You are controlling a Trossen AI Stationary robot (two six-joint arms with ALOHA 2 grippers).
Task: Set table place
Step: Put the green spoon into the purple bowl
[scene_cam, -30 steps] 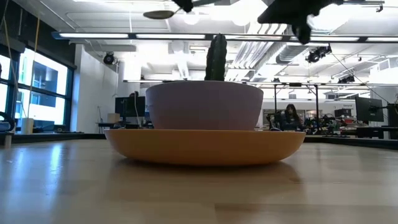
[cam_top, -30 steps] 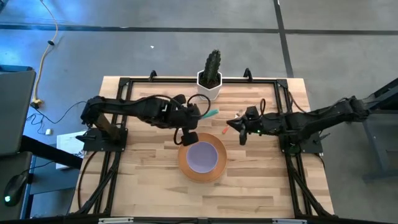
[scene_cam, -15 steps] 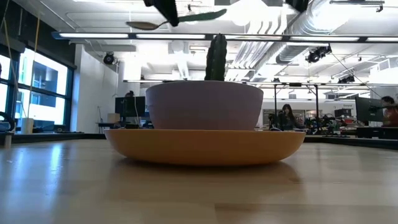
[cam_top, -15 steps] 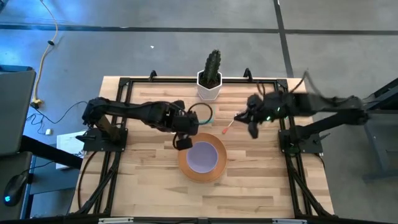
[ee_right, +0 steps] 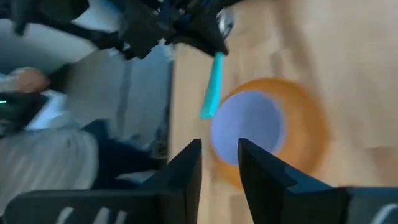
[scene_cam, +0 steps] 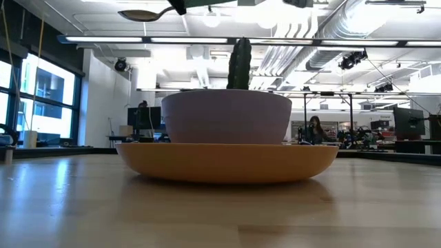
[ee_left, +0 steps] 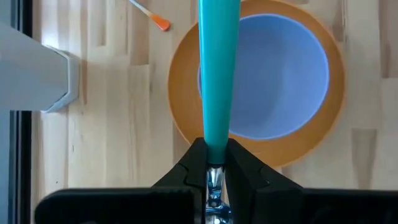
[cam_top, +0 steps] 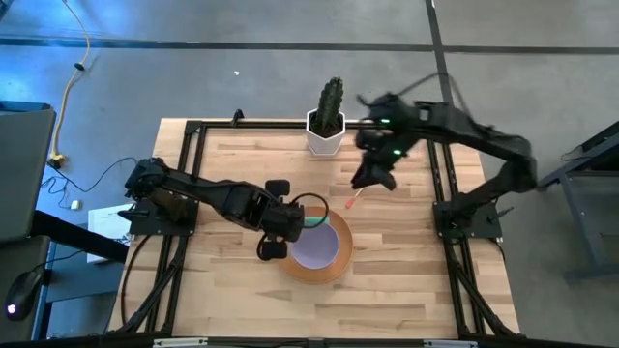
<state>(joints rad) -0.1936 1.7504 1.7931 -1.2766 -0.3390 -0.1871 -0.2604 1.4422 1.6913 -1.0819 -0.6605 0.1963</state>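
The orange plate (cam_top: 315,249) lies mid-table with the lilac bowl (cam_top: 313,245) standing in it. My left gripper (cam_top: 274,235) hovers at the plate's left rim, shut on the teal-handled spoon (ee_left: 218,74). The spoon's handle reaches out over the bowl, and its metal bowl (scene_cam: 141,14) shows high in the low view. The orange-handled fork (cam_top: 353,198) lies flat on the table, right of and beyond the plate. My right gripper (cam_top: 372,174) is raised beyond the fork, open (ee_right: 221,165) and holding nothing. My left gripper pinches the spoon between its two fingers where the teal handle meets the metal neck (ee_left: 215,163). The fingers come from above and lie across the spoon. The spoon is held about level, clear of plate and bowl, with the handle end over the bowl.
A white pot with a green cactus (cam_top: 327,126) stands at the far edge, just left of my right arm. Black rails (cam_top: 190,184) run along the table's sides. Bare planks (cam_top: 319,309) lie in front of the plate.
My left gripper has carried the spoon from near the cactus pot toward the near edge, to the plate's left rim, with the handle now over the bowl. My right arm has swung up and toward the far edge, away from the fork, which has stayed on the table.
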